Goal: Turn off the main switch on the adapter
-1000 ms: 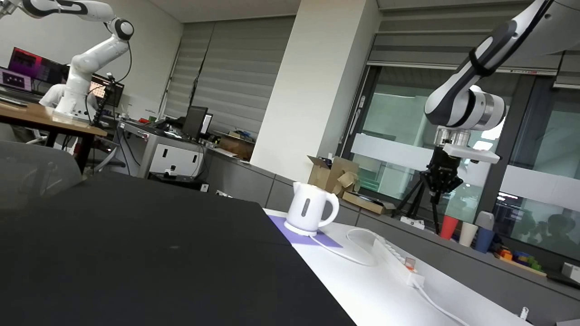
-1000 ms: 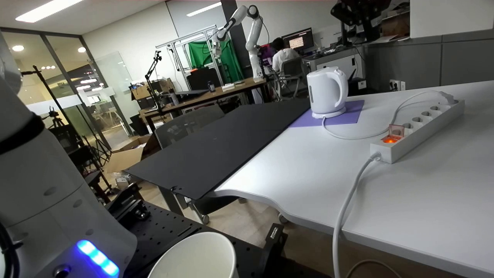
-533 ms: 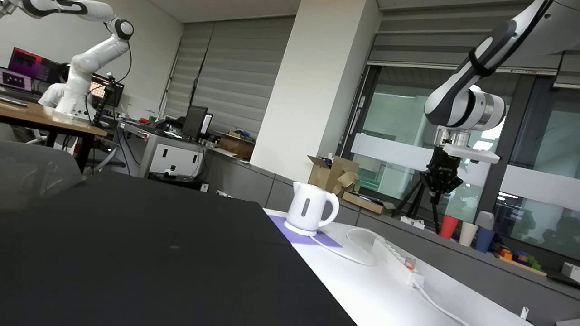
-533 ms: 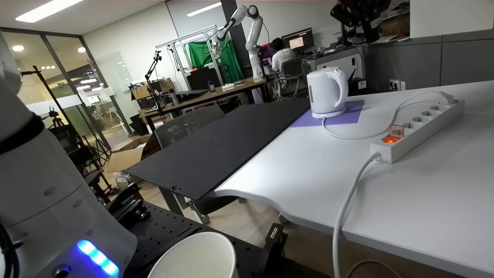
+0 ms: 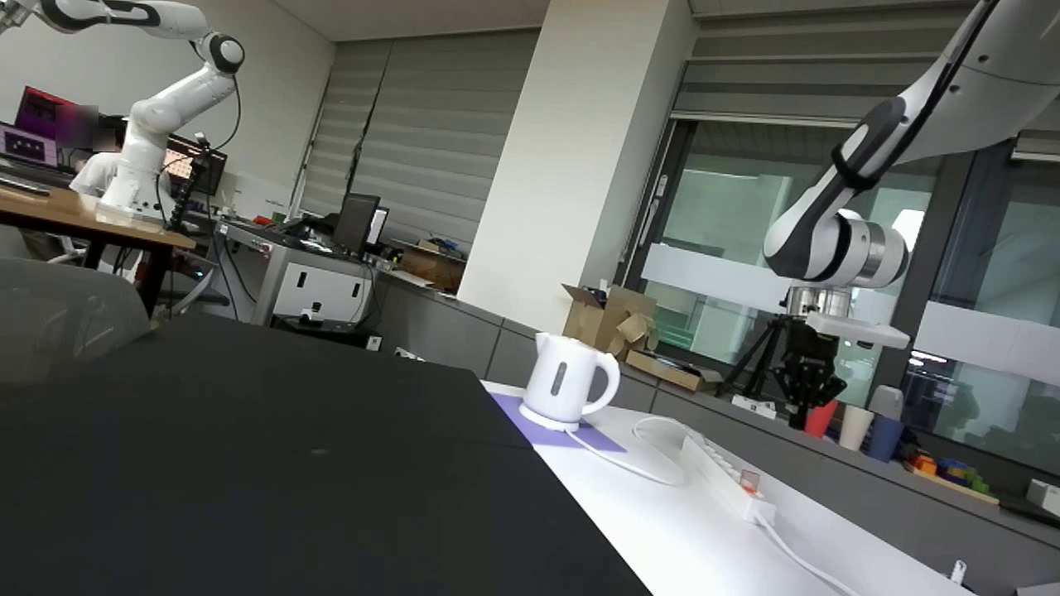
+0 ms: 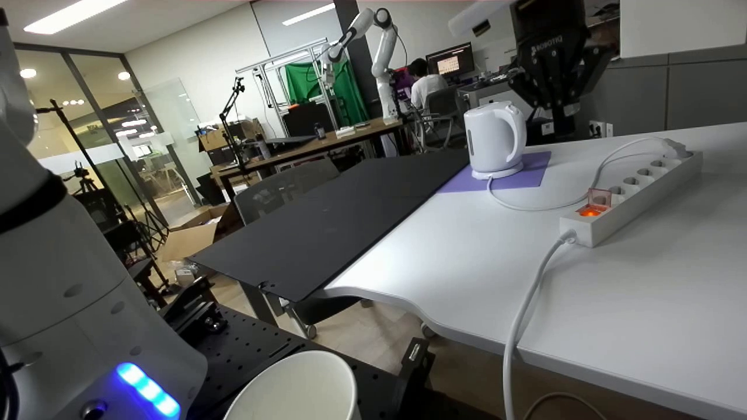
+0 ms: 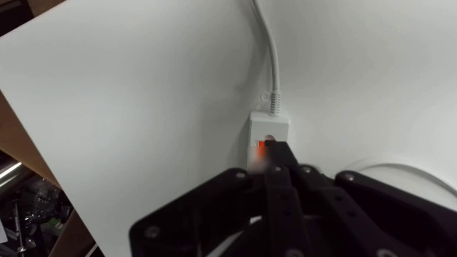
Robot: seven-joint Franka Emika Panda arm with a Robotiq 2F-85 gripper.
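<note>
And there lay the adapter, a long white strip on the white table, right side of the frame in an exterior view. Its switch glowed orange at the near end, the clear flap beside it standing up! From that same end a power cord hung over the table edge toward the bottom of the frame. At the far end sat a plug, its cable curving back to the kettle, white, upright on a purple mat.

Above hung the gripper, upper right of the frame in an exterior view, pointing down, its jaws drawn fully together, nothing in their hold, its tips well clear of the adapter. And in the wrist view, dark fingertips showed right of centre, covering part of the strip just to the right of the orange switch, which was partly blurred.

Further out, a red cup peeked from behind the gripper at the right of the frame in an exterior view, with a cream cup and a blue cup next along a grey ledge. A black panel spread across the lower left. And well back, upper left, stood another white robot arm! A person in white sat before a monitor near the top of the frame in an exterior view.
</note>
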